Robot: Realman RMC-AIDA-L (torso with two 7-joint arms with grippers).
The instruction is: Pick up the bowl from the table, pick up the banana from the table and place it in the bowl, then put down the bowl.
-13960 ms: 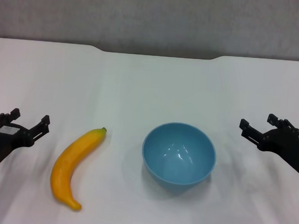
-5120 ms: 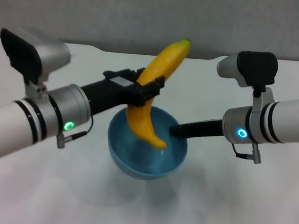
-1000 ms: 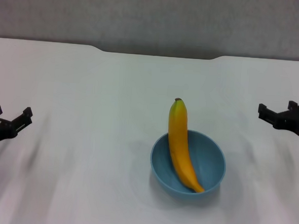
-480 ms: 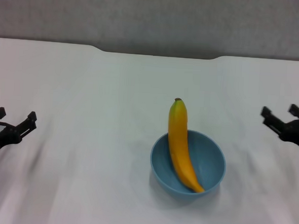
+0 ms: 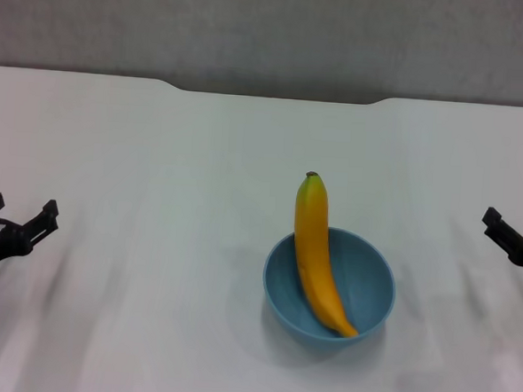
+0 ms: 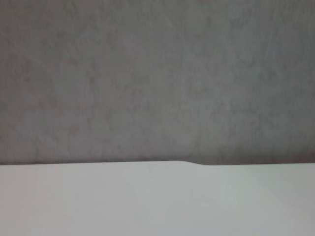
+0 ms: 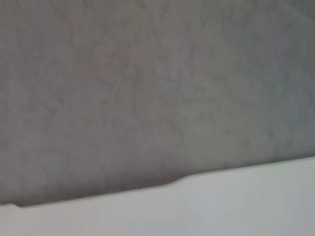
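The light-blue bowl (image 5: 368,291) stands on the white table (image 5: 174,173), right of the middle and toward the front. The yellow banana (image 5: 315,253) lies in it, its lower end in the bowl and its stem end leaning over the far rim. My left gripper (image 5: 20,207) is open and empty at the left edge, far from the bowl. My right gripper (image 5: 515,224) is open and empty at the right edge, well right of the bowl. Both wrist views show only the table's far edge and the grey wall.
The table's far edge has a shallow notch (image 5: 277,94) in the middle, with a grey wall (image 5: 272,28) behind it. The notch step also shows in the left wrist view (image 6: 197,162) and in the right wrist view (image 7: 177,179).
Both arms have drawn back toward the sides; the right gripper moved right and lower. The bowl and banana have not moved since the banana was put into the bowl.
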